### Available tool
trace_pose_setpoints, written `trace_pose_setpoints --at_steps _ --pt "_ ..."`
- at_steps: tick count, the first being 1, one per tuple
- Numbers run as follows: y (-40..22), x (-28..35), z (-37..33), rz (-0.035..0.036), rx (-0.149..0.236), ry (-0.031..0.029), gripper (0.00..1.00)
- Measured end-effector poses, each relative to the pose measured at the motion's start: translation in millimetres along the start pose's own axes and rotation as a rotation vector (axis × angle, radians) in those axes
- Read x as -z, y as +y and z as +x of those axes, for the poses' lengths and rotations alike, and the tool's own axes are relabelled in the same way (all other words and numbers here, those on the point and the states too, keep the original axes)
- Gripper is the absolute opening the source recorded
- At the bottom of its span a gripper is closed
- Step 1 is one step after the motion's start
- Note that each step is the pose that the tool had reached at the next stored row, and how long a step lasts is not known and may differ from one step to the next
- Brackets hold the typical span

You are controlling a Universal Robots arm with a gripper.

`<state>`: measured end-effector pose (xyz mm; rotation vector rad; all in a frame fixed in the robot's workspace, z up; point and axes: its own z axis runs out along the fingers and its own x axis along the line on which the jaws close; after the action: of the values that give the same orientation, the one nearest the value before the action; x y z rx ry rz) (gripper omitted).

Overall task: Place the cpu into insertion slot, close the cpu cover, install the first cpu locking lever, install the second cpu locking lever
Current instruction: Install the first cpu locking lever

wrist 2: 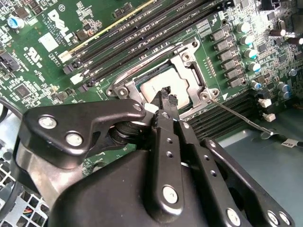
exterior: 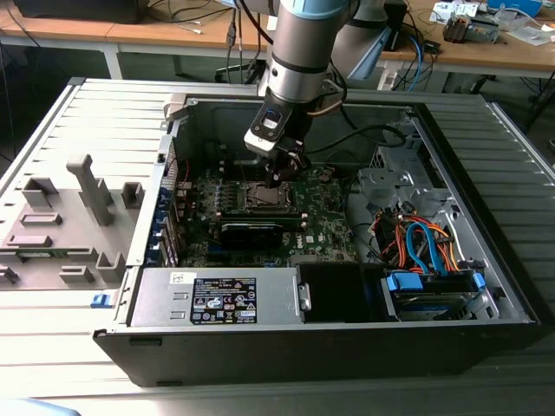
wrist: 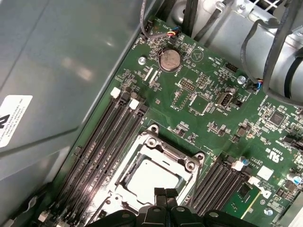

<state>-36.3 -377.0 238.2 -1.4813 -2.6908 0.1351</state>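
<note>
Gripper (wrist 2: 166,96) jaws clenched empty, black tips just over silvery cpu (wrist: 149,178) — flat square seated in insertion slot (exterior: 263,196), centre of exterior view — thin shiny cpu cover (wrist: 175,151) frame down around it.

**Setting:** robotics lab or electronics workshop, indoors.

**Evidence noted from the floor:**
- One robot arm (exterior: 295,52), grey with pale blue caps, reaches down with its gripper (exterior: 279,176) into an open computer case (exterior: 303,351).
- The case lies on its side with the lid off, on a ribbed grey metal table (exterior: 52,347).
- Inside it are a crowded green board (exterior: 325,217), a boxed power supply (exterior: 217,299) and a bundle of blue and orange cables (exterior: 425,243).
- Grey fixture blocks (exterior: 87,186) stand on the table at the exterior view's left.
- Wooden workbenches (exterior: 130,35) run along the back, strewn with loose leads (exterior: 186,13) and small hardware (exterior: 473,26).
</note>
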Motion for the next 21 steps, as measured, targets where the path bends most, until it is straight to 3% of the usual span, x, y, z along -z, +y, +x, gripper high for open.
trace_pose_setpoints --at_steps 21 --pt "0.0 0.0 0.0 0.0017 0.106 -0.0117 0.11"
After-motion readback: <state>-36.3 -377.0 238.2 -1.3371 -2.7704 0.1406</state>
